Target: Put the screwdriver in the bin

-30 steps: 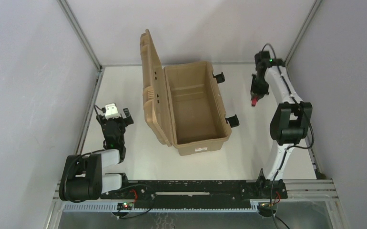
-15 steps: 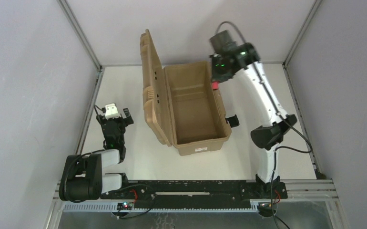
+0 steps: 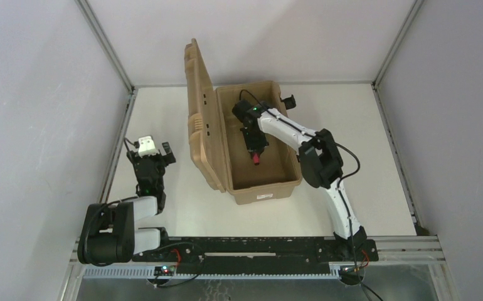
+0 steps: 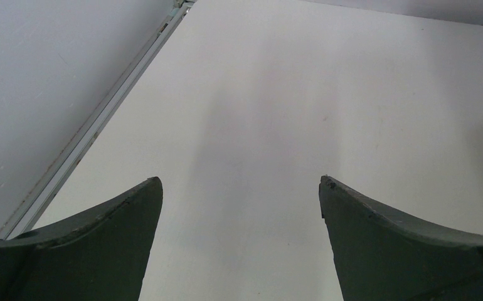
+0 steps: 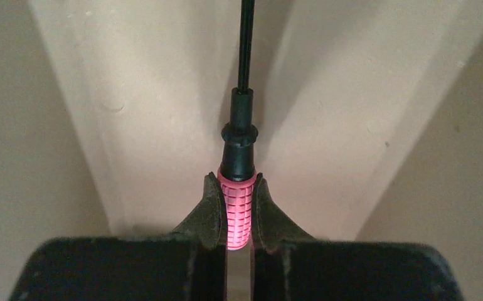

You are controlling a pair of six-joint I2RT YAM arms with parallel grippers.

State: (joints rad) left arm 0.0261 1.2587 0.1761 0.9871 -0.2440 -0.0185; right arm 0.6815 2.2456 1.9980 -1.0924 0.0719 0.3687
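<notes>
The tan bin stands open in the middle of the table, its ribbed lid raised on the left. My right gripper reaches down inside the bin and is shut on the screwdriver. In the right wrist view the fingers clamp its red gridded handle, and the black collar and thin dark shaft point away along the bin's inner floor. My left gripper is open and empty over bare table at the left, as the left wrist view shows.
Black latches hang on the bin's right long side. A metal frame rail runs along the table's left edge, close to my left gripper. Grey walls enclose the table on three sides.
My right arm has swung left from the table's right side, over the bin's right wall, and down into the bin with the screwdriver held. The left arm has not moved.
</notes>
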